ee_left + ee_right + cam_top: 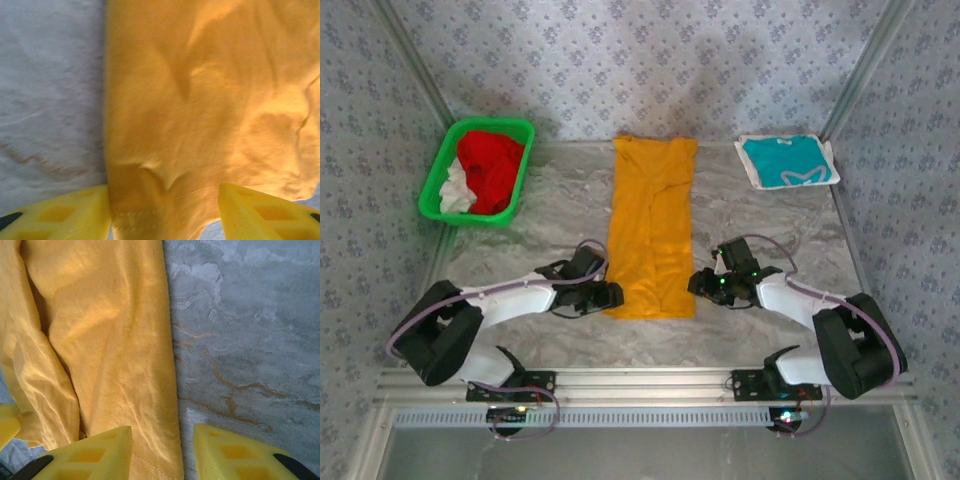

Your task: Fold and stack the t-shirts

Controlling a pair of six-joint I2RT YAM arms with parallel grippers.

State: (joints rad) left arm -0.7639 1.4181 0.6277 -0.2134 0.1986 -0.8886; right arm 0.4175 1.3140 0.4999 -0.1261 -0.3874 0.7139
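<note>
So the yellow shirt [652,225] is a long folded strip mid-table. My left gripper [612,296] is at its 7 o'clock corner, fingers spread either side of the hem, not pinching. My right gripper [698,283] is at the 5 o'clock corner, open too. The teal shirt [787,160] sits folded at 1 o'clock, and the basket [436,190] is at 11.

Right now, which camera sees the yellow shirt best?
The top view. It takes in the whole yellow shirt, folded into a long strip, so you can see its full shape. The left wrist view gives a close-up of its near hem. The right wrist view gives a close-up of its right edge and some wrinkles.
</note>
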